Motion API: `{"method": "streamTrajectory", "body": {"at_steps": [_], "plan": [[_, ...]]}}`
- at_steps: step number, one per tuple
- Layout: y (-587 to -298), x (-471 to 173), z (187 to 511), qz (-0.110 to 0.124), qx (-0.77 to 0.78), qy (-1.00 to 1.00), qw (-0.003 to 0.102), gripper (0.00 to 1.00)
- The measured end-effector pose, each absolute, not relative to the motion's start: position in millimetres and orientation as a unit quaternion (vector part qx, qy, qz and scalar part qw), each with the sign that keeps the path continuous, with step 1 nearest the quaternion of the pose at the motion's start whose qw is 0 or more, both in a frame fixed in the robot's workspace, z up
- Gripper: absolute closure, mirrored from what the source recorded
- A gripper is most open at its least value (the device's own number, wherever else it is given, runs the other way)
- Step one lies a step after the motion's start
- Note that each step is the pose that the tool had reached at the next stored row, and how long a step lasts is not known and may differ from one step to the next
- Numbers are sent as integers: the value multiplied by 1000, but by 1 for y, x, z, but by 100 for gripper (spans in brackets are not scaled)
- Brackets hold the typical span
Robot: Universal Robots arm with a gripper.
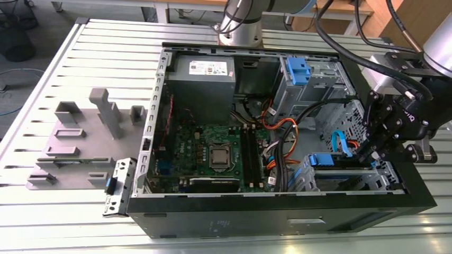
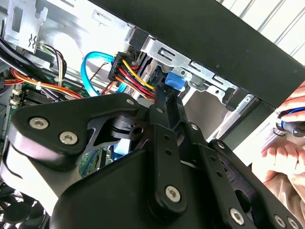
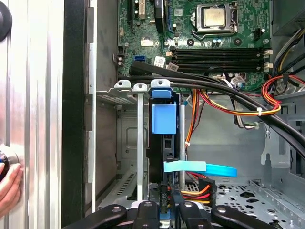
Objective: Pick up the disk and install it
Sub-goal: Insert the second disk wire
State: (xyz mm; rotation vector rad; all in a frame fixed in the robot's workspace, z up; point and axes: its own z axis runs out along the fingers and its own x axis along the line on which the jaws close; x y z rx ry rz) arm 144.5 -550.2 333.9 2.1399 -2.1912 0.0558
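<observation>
I had my claw [image 1: 365,155] low inside the open computer case [image 1: 282,217], toward four o'clock in the exterior view, because that corner holds the lower drive cage [image 3: 139,143] where the disk belongs. As far as I could judge, I was clenched on the near end of the disk [image 3: 157,152], my fingers straddling its thin edge. The disk stood on edge in the cage slot, just beside the metal rail. Its blue plastic tab [image 3: 164,119] pointed away from me toward the motherboard [image 1: 211,148]. I took it to be largely in the slot, though I could not tell whether it was fully seated.

I came at it end-on so the disk stayed in line with the slot, with my wrist clear of the case's black wall. A light-blue flat cable [image 3: 205,168] crossed just beside the disk, and a red, yellow and black power lead [image 3: 200,191] lay near my fingers, so that pocket was crowded. The grey power supply [image 1: 201,74] sat well apart at ten o'clock of the case. Outside the case wall, a person's hand [image 3: 7,186] rested on the slatted table [image 1: 106,53], near a control of some kind.
</observation>
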Motion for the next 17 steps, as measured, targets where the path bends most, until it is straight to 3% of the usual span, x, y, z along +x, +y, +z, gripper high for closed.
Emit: {"method": "streamTrajectory", "body": {"at_steps": [6, 8, 17], "plan": [[-550, 144, 334, 18, 698, -715, 39, 76], [-550, 144, 334, 18, 698, -715, 39, 84], [-550, 144, 333, 18, 698, -715, 39, 84]]}}
